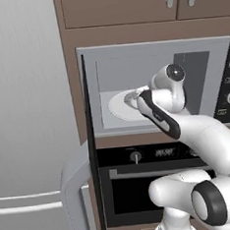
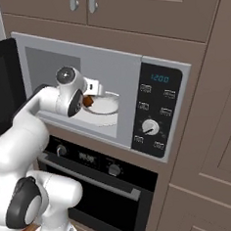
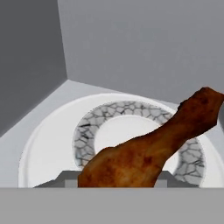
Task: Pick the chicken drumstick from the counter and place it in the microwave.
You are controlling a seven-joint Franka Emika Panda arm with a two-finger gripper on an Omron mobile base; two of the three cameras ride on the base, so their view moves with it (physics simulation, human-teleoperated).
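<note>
The reddish-brown chicken drumstick (image 3: 148, 153) lies across the bottom of the hand view with its narrow end up to the right. My gripper (image 3: 116, 180) is shut on its bulbous end. In the right base view the drumstick (image 2: 88, 101) shows as a small brown spot at the gripper (image 2: 91, 97), inside the open microwave (image 2: 117, 58). It hangs over a plate with a grey-veined rim, which sits on the round white turntable; I cannot tell whether it touches. From the left base view the hand reaches over the plate (image 1: 117, 109) inside the microwave (image 1: 131, 54). The counter is out of view.
The microwave door (image 2: 4, 89) stands open to the left, seen edge-on (image 1: 91, 139). A black control panel with a knob (image 2: 154, 110) is to the right of the cavity. A black oven (image 2: 111, 195) sits below, and a steel fridge (image 1: 28, 119) stands at the left.
</note>
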